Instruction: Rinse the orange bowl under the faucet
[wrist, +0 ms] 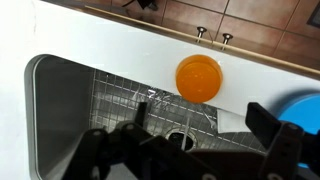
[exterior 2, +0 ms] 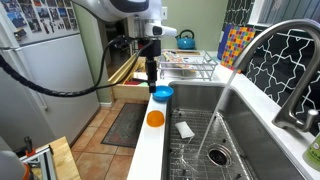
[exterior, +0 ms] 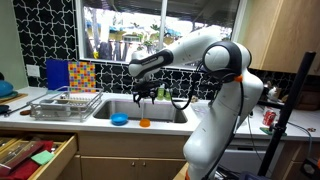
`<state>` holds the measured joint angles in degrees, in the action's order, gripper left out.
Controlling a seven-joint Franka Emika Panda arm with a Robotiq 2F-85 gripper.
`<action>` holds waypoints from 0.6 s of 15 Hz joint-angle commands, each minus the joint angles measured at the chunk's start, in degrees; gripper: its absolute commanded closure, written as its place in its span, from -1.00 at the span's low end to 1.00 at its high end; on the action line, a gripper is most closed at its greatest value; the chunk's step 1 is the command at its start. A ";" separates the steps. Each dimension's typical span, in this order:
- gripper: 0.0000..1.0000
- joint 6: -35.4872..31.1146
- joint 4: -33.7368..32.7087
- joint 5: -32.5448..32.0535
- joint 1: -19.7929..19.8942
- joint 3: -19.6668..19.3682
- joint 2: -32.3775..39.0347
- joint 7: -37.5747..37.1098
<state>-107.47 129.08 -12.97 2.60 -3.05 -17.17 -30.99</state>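
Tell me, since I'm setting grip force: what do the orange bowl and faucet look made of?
The orange bowl: probably plastic, uniformly bright and smooth, with soft glare. The faucet: seemingly metal, silver sheen along its arched spout; finish unclear.

**Orange bowl on the sink's front ledge, faucet arched over the basin**

The orange bowl [wrist: 198,78] is small, round, shallow and bright, and it sits upside down on the white counter strip [wrist: 120,45] along the front edge of the sink [exterior 2: 225,140]. It shows in both exterior views [exterior: 144,122] [exterior 2: 155,118], out of the basin. The faucet [exterior 2: 262,33] is slim silver metal (a high gooseneck), rising at the sink's back rim and curving over the basin, well apart from the bowl.
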 commanded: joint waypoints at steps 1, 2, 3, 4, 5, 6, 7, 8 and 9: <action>-1.00 -5.07 9.33 1.15 1.77 -1.12 -5.25 11.06; -1.00 -6.81 10.99 1.05 2.16 -1.25 -5.60 12.52; -1.00 -8.97 12.36 0.47 2.67 -1.22 -5.71 13.30; -1.00 -11.89 13.84 0.60 2.94 -1.42 -5.87 14.70; -1.00 -13.43 14.83 1.29 3.06 -1.51 -5.81 15.76; -1.00 -15.63 15.88 1.37 3.26 -1.46 -5.67 16.44; -1.00 -16.77 16.54 1.95 3.33 -1.44 -5.40 16.92; -1.00 -15.92 16.65 2.57 3.41 -1.30 -4.88 17.17; -1.00 -16.74 17.46 2.99 3.34 -1.43 -4.76 17.94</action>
<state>-122.26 143.75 -12.56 5.53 -4.24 -21.12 -16.07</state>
